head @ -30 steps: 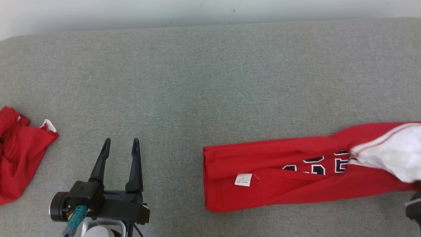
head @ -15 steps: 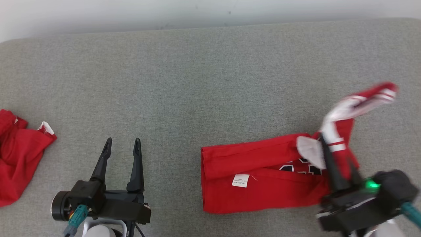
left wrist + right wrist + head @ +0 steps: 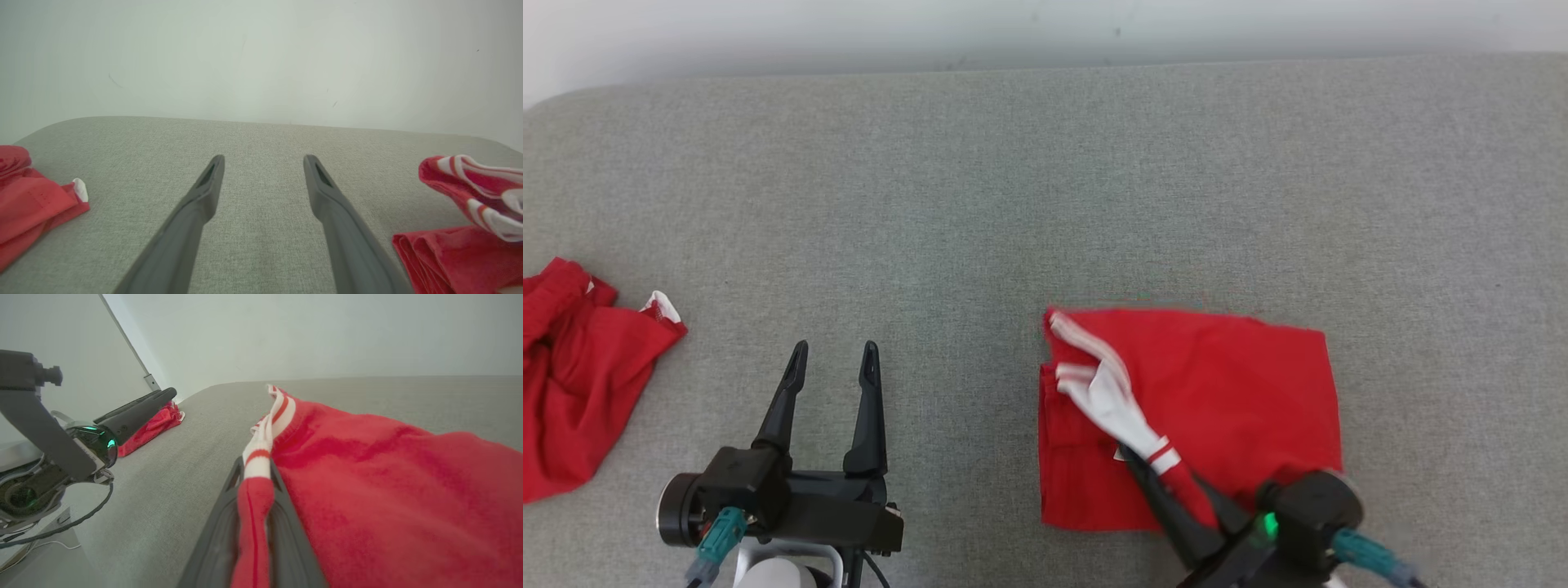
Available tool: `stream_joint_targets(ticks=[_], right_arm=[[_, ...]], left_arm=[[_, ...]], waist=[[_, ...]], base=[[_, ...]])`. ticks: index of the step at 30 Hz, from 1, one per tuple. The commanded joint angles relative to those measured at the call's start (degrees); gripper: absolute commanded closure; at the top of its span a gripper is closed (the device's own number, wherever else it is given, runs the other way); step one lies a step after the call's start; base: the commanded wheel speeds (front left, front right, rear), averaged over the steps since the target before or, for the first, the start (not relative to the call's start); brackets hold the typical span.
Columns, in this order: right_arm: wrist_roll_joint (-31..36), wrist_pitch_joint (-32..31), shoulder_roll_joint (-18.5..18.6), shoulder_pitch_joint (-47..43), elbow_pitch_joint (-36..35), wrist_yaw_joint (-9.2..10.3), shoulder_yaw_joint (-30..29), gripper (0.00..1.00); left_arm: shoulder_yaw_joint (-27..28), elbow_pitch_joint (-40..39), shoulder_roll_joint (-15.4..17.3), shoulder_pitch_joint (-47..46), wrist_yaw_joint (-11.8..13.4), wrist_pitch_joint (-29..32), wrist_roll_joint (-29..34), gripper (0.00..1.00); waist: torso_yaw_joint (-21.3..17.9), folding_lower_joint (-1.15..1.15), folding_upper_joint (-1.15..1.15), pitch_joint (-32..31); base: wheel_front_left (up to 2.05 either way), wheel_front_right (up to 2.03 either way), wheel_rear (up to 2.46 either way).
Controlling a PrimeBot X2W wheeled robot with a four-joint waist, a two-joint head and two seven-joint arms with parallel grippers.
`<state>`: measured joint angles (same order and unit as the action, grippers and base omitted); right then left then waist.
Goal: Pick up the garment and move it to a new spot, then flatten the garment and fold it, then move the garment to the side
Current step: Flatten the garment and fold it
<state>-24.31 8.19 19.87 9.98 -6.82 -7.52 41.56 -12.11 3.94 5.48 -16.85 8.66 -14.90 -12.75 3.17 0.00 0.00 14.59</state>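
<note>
The red garment (image 3: 1225, 392) lies folded into a short rectangle on the grey padded surface (image 3: 1013, 204), right of centre. Its white-and-red striped trim (image 3: 1107, 392) is draped over the left part of it. My right gripper (image 3: 1152, 474) comes in from the lower right, shut on a strip of that trim, which runs between the fingers (image 3: 255, 465) in the right wrist view. My left gripper (image 3: 835, 351) rests at the lower left, open and holding nothing (image 3: 264, 161), well left of the garment (image 3: 449, 253).
Another crumpled red cloth (image 3: 572, 384) lies at the surface's left edge, left of my left gripper (image 3: 135, 408). A pale wall (image 3: 1045, 33) runs along the far edge. Bare grey surface stretches behind and to the right of the garment.
My right gripper has swung the striped end of the garment up and over to the left, folding the long strip onto itself. My left gripper has stayed put.
</note>
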Motion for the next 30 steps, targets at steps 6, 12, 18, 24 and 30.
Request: stream_joint_targets(ticks=[6, 12, 18, 24, 30], right_arm=[[-2.6, -0.1, -2.2, 2.2, 5.7, 0.06, 3.8, 1.00], [-7.2, -0.7, -6.1, 4.1, 11.7, 0.05, 4.9, 0.00], [-12.5, 0.9, -7.6, 4.9, 10.8, 0.05, 7.3, 0.00], [-13.9, 5.0, -6.7, 5.8, 6.6, 0.05, 3.9, 0.00], [-10.7, 6.6, -7.0, 4.3, 2.9, 0.05, -8.7, 0.00]], left_arm=[[0.3, 0.2, -0.3, -0.3, -0.2, -0.2, 0.2, 0.00], [-0.1, 0.4, -0.6, -0.3, -0.3, -0.2, 0.5, 0.00], [0.2, 0.7, -0.8, 0.0, -0.5, -0.2, 0.7, 0.00], [0.6, 0.7, -0.8, 0.8, -0.6, -0.2, 0.8, 0.00], [1.2, 0.4, -0.6, 1.4, -0.5, -0.2, 1.0, 0.00]], waist=[[0.3, 0.00, 0.00, 0.4], [0.8, 0.00, 0.00, 0.4], [1.1, 0.00, 0.00, 0.3], [0.8, 0.00, 0.00, -0.1], [0.2, 0.00, 0.00, -0.7]], base=[[0.00, 0.00, 0.00], [0.00, 0.00, 0.00], [0.00, 0.00, 0.00], [0.00, 0.00, 0.00], [0.00, 0.00, 0.00]])
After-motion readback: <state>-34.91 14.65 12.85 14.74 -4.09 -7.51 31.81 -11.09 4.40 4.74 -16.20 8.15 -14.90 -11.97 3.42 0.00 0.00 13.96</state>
